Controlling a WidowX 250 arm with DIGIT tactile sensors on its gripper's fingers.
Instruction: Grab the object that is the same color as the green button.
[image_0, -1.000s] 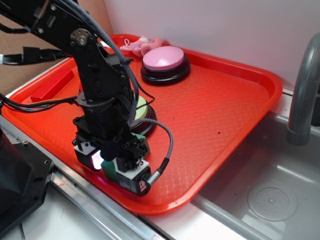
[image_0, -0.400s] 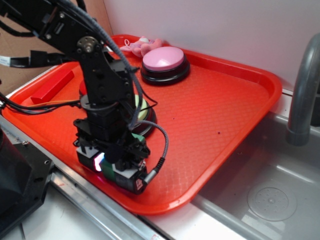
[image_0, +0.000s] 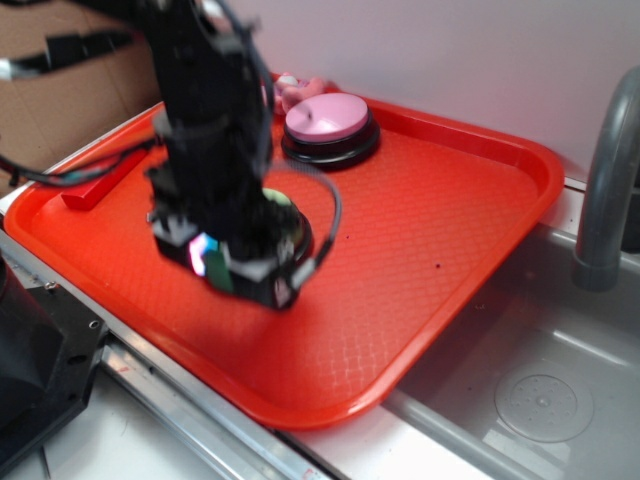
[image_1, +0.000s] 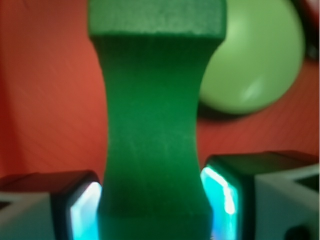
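Two glowing pads (image_1: 222, 192) press on either side of the green block (image_1: 152, 125), which my gripper (image_1: 152, 200) holds clamped at its narrow waist in the wrist view. It fills the middle of that view from top to bottom, its wider end pointing away from me over the red tray (image_1: 45, 90). Beyond it, up and to the right, sits the pale dome of the green button (image_1: 252, 62), apart from the block.

From the outside camera my arm is blurred, and my gripper (image_0: 225, 262) hangs just above the tray (image_0: 480, 190), a sliver of the block (image_0: 221, 273) showing dark green beside a lit pad (image_0: 203, 254). The green button (image_0: 282, 222) lies right behind the gripper, mostly hidden by it; whether they touch I cannot tell. At the far side of the tray stands a pink button (image_0: 328, 122) on its black base, with a pink toy (image_0: 291, 92) just to its left against the rim. A long red block (image_0: 100, 180) lies near the left edge. To the right of the tray is a metal sink (image_0: 520, 390) with a grey faucet (image_0: 605, 190) rising from its far right corner.
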